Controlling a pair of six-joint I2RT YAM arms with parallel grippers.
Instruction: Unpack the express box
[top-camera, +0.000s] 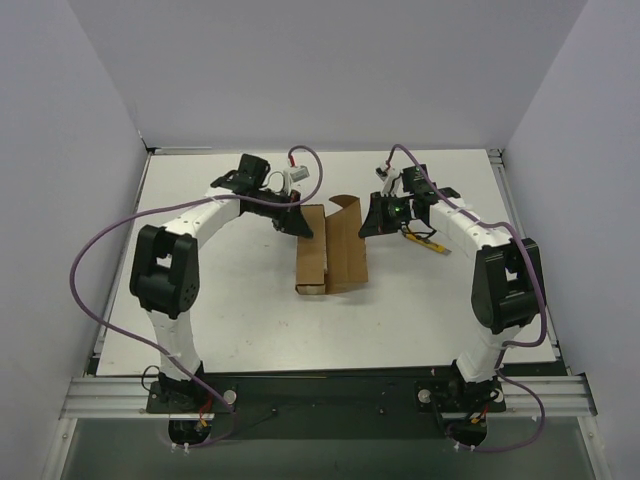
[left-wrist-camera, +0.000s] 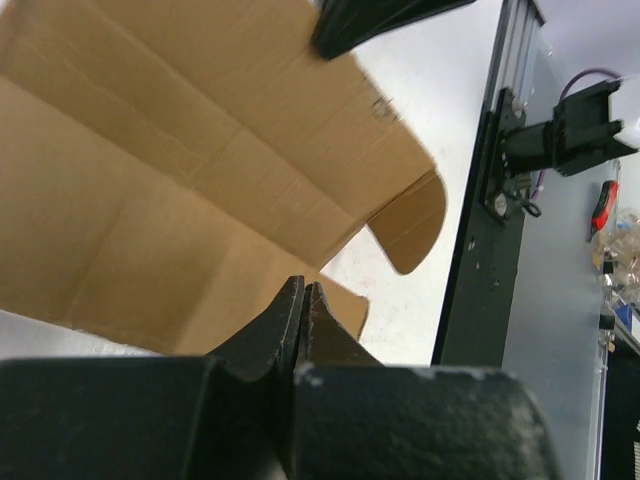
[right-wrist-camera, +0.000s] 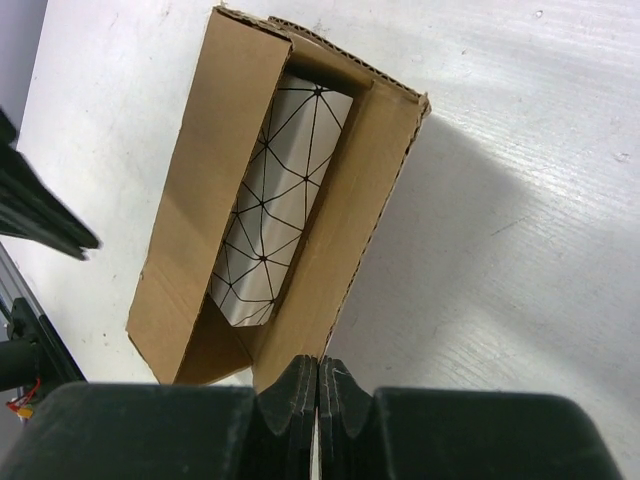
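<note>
The express box (top-camera: 330, 250) lies open at mid-table, its plain brown flaps spread and its label hidden. In the right wrist view the box (right-wrist-camera: 190, 190) holds a white packet with black triangle lines (right-wrist-camera: 275, 200). My left gripper (top-camera: 293, 218) is shut at the box's far left corner. In the left wrist view its tips (left-wrist-camera: 303, 285) lie against the spread left flap (left-wrist-camera: 190, 190), and no cardboard shows between them. My right gripper (top-camera: 378, 218) is shut at the far right. The raised right flap's (right-wrist-camera: 340, 230) edge runs into its closed tips (right-wrist-camera: 318, 362).
A yellow-and-black utility knife (top-camera: 425, 240) lies on the white table (top-camera: 230, 310) under my right arm. The table's black front rail (left-wrist-camera: 480, 260) and a metal frame (top-camera: 520, 220) border the work area. White walls stand at the back and sides.
</note>
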